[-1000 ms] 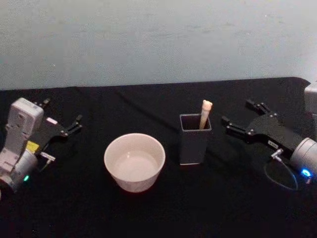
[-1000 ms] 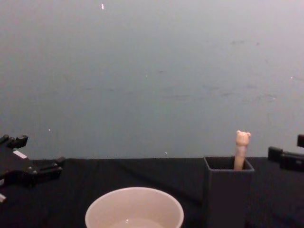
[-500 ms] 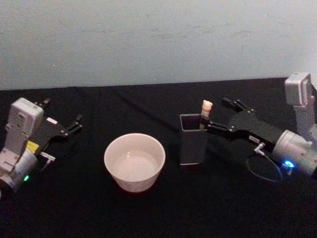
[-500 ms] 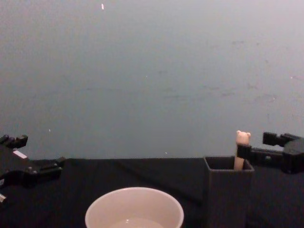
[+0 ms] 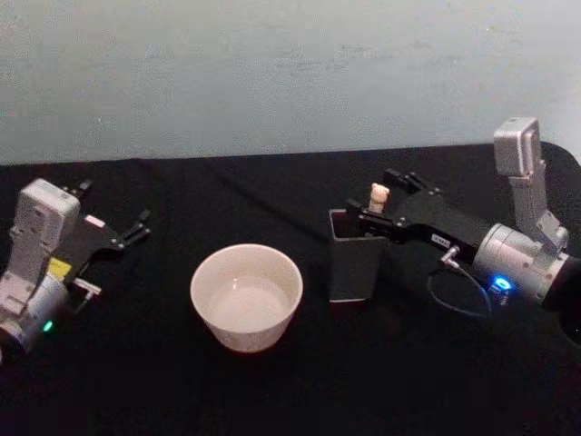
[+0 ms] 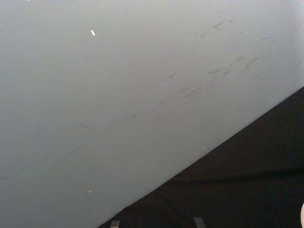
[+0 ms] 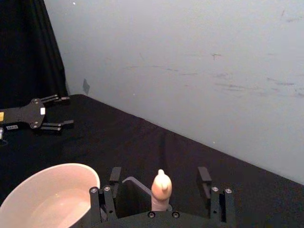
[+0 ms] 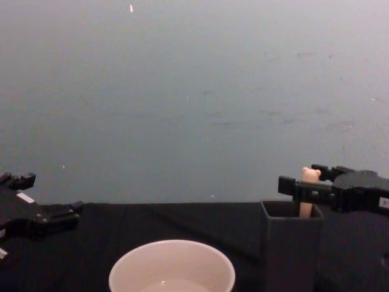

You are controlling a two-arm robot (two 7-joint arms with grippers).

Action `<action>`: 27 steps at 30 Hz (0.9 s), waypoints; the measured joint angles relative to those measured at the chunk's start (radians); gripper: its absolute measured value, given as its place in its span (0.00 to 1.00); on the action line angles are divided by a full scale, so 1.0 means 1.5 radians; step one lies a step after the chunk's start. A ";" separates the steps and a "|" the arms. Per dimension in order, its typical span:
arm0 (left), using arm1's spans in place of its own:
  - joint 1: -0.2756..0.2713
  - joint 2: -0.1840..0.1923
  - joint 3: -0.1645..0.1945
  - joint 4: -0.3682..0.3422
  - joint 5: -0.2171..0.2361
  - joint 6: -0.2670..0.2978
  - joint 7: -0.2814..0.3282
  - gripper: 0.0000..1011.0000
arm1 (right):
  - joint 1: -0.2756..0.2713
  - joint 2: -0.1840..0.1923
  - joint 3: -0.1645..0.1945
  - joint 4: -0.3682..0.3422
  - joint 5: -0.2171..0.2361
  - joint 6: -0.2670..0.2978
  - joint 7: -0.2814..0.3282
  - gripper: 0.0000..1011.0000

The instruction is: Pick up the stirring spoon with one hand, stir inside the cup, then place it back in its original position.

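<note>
On black tablecloth (image 5: 272, 395) before pale wall (image 5: 272, 73), cream cup (image 5: 243, 332).

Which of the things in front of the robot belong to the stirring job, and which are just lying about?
For the job: stirring spoon, standing in the dark grey holder; cream cup; right gripper, open around the spoon's handle.
Just there: left gripper, parked open at the left; black table cover.

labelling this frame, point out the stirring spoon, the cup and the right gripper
stirring spoon (image 8: 310, 175), chest view, bear head atop the handle
cup (image 5: 247, 250), head view, far rim
right gripper (image 7: 159, 176), right wrist view, midway between its fingertips
</note>
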 joint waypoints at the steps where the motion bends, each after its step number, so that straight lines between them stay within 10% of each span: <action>1: 0.000 0.000 0.000 0.000 0.000 0.000 0.000 0.99 | 0.001 -0.002 -0.001 0.002 -0.001 0.001 0.001 0.99; 27: 0.000 0.000 0.000 0.000 0.000 0.000 0.000 0.99 | 0.001 -0.003 -0.004 0.002 -0.006 0.018 -0.006 0.95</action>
